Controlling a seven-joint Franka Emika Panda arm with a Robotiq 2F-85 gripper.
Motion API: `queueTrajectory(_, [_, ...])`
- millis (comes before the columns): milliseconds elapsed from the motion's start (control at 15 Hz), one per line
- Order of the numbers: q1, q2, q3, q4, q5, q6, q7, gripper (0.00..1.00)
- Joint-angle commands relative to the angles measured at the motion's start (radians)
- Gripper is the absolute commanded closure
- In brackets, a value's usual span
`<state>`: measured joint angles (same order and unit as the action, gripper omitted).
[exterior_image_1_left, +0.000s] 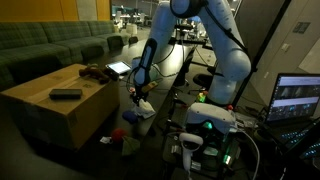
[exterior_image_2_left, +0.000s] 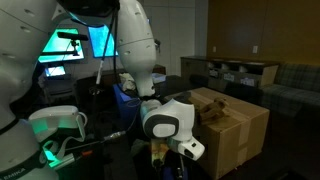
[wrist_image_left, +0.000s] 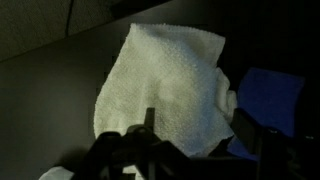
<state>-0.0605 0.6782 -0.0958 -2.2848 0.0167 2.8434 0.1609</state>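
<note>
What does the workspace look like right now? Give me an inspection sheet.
Surface: dark flat surface under the towel; dim.
Job's things: white towel lies crumpled; blue cloth-like thing against its edge.
Clutter: black remote-like item on the cardboard box; small items on the table.
Gripper: gripper above the towel, jaws apart, apparently gripping nothing.
Cables: cable by the robot base.
Surroundings: green sofa, laptop, lit monitor.
</note>
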Motion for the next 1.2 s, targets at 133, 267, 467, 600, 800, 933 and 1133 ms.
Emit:
queueTrajectory(133, [-0.062, -0.016, 0.077, -0.024, 0.017, 0.032, -0.124, 0.00])
queueTrajectory(267, [-0.087, -0.015, 0.101, -0.026, 0.019, 0.049, -0.161, 0.00])
queueTrajectory(467, [-0.099, -0.011, 0.110, -0.025, 0.014, 0.059, -0.191, 0.00])
queueTrajectory(600, [0.015, -0.114, 0.136, -0.116, 0.026, 0.051, -0.105, 0.00])
queueTrajectory(800, [0.115, -0.185, 0.164, -0.146, 0.013, 0.030, -0.057, 0.00])
queueTrajectory(933, [0.244, -0.214, 0.148, -0.141, -0.008, 0.016, 0.025, 0.00])
queueTrajectory(1133, [0.347, -0.252, 0.161, -0.105, -0.015, -0.072, 0.107, 0.00])
